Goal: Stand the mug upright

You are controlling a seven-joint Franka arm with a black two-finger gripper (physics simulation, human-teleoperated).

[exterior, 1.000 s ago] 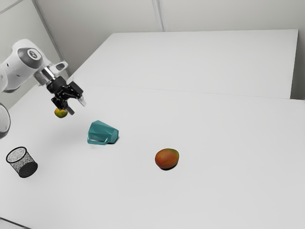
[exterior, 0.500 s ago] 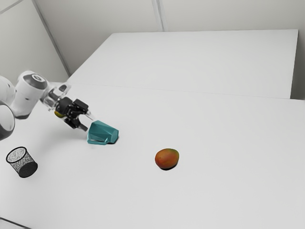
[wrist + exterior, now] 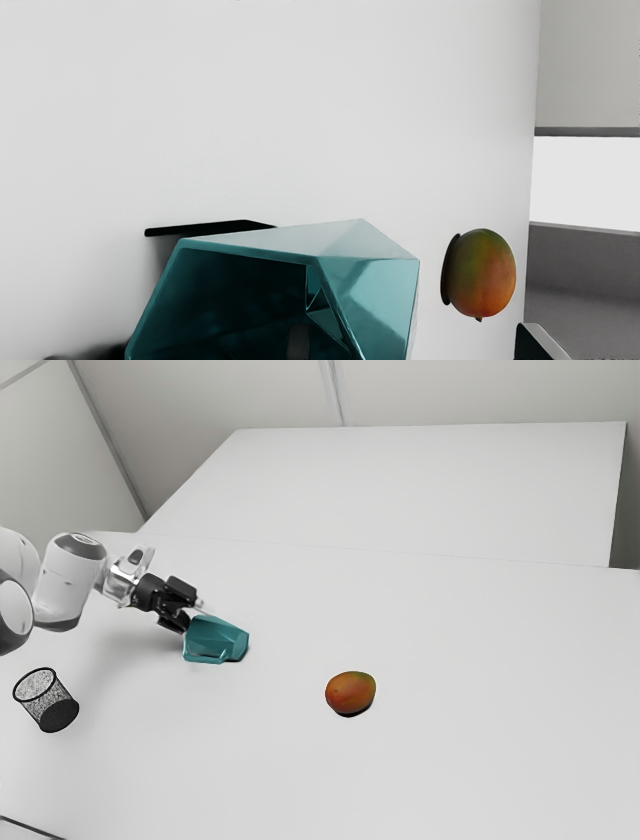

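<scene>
In the exterior view, going from left to right, a small black wire-mesh basket [image 3: 47, 701] is sitting on the white desk [image 3: 460, 760], well apart from the mug. Next, the black two-finger pincer [image 3: 197, 617] is reaching in at the mug's open end, its fingers standing apart.

The teal, glossy, many-faceted mug [image 3: 218, 639] is lying on its side on the desk, between the pincer and the mango. Its wide mouth is facing the pincer, its narrower base is pointing toward the exterior view's right, and its angular handle is running along the side nearer that view's lower edge. Farther right, an orange-red mango with a greenish patch [image 3: 350, 692] is resting on the desk, apart from the mug.

The wrist view is looking into the mouth, where the inside is showing as a deep, dark teal, framed by a thin straight-edged rim; the outer facets are catching paler light. That view is also giving the mango's small stem nub and, past the desk's edge, flat surfaces in several greys.
</scene>
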